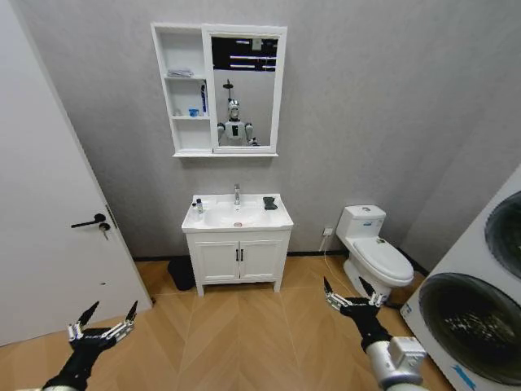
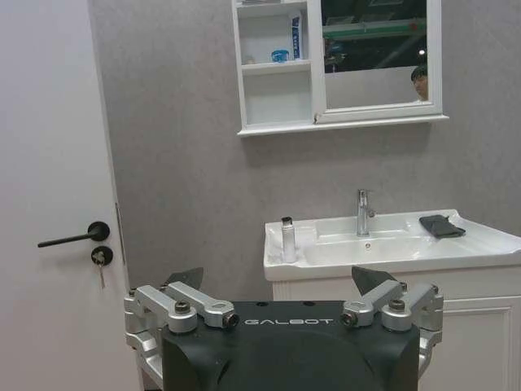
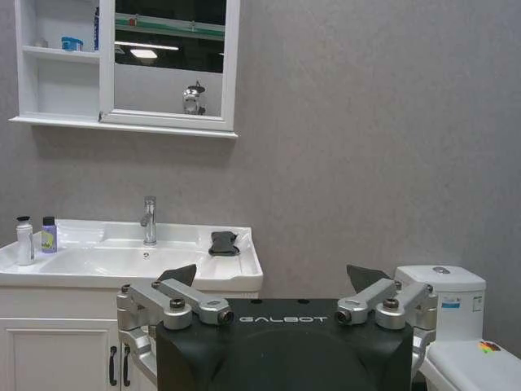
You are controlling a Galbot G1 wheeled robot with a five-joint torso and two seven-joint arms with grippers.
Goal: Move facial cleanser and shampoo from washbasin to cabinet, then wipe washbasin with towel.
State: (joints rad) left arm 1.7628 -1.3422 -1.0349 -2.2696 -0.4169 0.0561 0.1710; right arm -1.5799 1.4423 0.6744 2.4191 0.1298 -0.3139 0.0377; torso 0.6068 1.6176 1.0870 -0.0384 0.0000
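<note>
The washbasin (image 1: 237, 217) stands against the grey wall on a white two-door vanity (image 1: 238, 259). Left of its chrome tap (image 1: 237, 194), at the basin's rim, stand two small bottles (image 3: 33, 238), one white with a dark cap and one purplish; which is cleanser and which shampoo is hard to tell. Right of the tap lies the black towel (image 1: 269, 203). Above the tap hangs the cabinet (image 1: 186, 90), joined to a mirror (image 1: 244, 90), with a few small items on its shelves. Well back from the washbasin, over the wooden floor, the left hand (image 1: 102, 323) and the right hand (image 1: 350, 296) are both spread wide and hold nothing.
</note>
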